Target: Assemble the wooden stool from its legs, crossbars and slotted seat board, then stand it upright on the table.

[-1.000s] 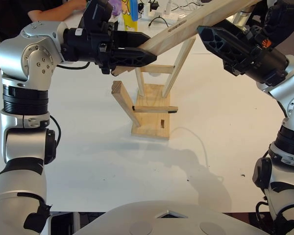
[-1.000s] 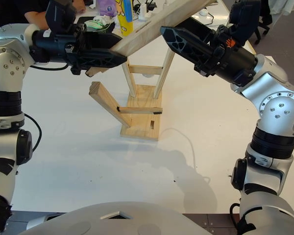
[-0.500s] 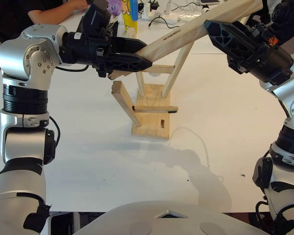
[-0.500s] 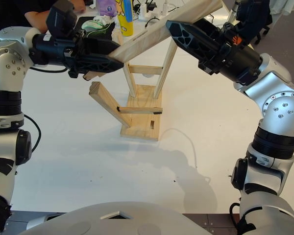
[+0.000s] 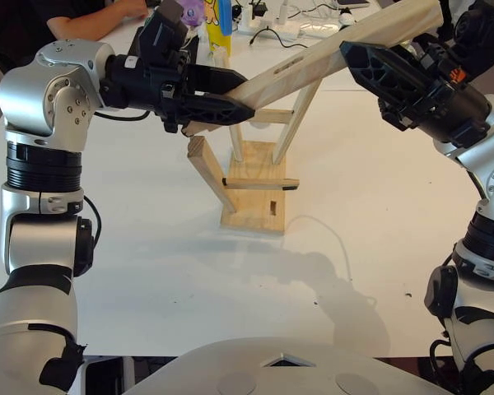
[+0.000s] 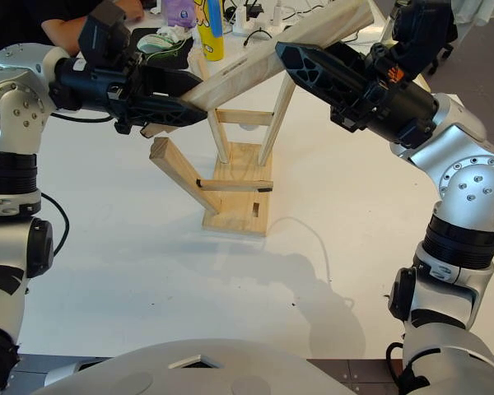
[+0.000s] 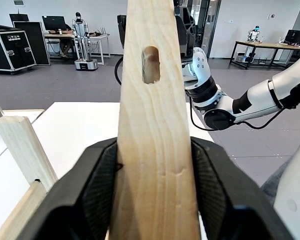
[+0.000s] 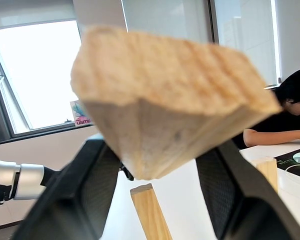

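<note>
The left gripper [image 5: 249, 95] pinches the low end of a long pale wooden slotted board [image 5: 313, 59]. The board's length climbs rightward to the right gripper [image 5: 350, 45], clamped on the high end. The pale wooden leg-and-crossbar frame [image 5: 255, 177] stands beneath on the white table [image 5: 148, 263], nearer the left gripper.

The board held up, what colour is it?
The board is pale tan with wavy grain; the left wrist view shows it best.
</note>
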`<state>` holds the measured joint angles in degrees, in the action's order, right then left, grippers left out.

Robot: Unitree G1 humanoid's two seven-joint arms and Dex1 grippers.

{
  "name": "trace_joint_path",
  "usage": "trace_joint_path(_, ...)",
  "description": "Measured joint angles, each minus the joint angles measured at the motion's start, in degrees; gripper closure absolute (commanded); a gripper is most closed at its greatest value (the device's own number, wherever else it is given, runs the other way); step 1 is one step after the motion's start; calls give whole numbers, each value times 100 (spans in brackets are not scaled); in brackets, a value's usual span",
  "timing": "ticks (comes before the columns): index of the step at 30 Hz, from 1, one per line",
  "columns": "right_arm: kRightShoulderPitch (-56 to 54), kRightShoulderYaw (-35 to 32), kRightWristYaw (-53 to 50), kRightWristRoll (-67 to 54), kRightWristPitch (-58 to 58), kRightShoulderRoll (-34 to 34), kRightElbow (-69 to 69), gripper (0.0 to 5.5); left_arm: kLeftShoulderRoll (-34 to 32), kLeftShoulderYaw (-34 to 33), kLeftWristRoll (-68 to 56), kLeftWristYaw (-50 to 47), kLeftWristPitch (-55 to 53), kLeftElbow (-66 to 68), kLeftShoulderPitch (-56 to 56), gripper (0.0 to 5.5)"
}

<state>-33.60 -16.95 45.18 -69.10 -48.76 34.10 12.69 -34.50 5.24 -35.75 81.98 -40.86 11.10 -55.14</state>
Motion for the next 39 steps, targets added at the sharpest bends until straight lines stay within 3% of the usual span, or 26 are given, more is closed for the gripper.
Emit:
trace_joint_path(7,2,-6,-149,161,67,-19,-167,342,297,-688,-371,-723,-177,93,-100,212)
trace_joint_path(11,20,-21,-176,532,245,21,-275,342,218,-1192,-866,-992,-683,-74,-250,211)
trace_joint_path(16,211,-299,-92,859,388,339,-602,342,-362,-1934,-1439,-1537,-1317,-1092,181,211)
trace_joint_path(19,517,-524,19,1004,395,599,-655,342,-671,-2515,-2517,-1768,-2310,-1809,975,211)
trace_joint_path(23,1001,-690,102,1160,421,742,-641,342,-791,-2867,-4192,-2409,-3138,-2710,1510,268)
trace_joint_path(27,1422,-742,173,1377,453,819,-630,342,-860,-2316,-4455,-2743,-3324,-3768,2758,336)
trace_joint_path(32,1710,-742,315,1492,452,965,-628,342,-1100,-465,-2193,-2883,-2163,-4630,4564,419)
trace_joint_path(35,1780,-719,515,1690,452,1185,-644,342,-543,446,-700,-3501,-898,-4475,5259,463)
trace_joint_path(39,1956,-557,972,1919,503,1448,-679,342,309,920,282,-4321,148,-4303,5537,529)
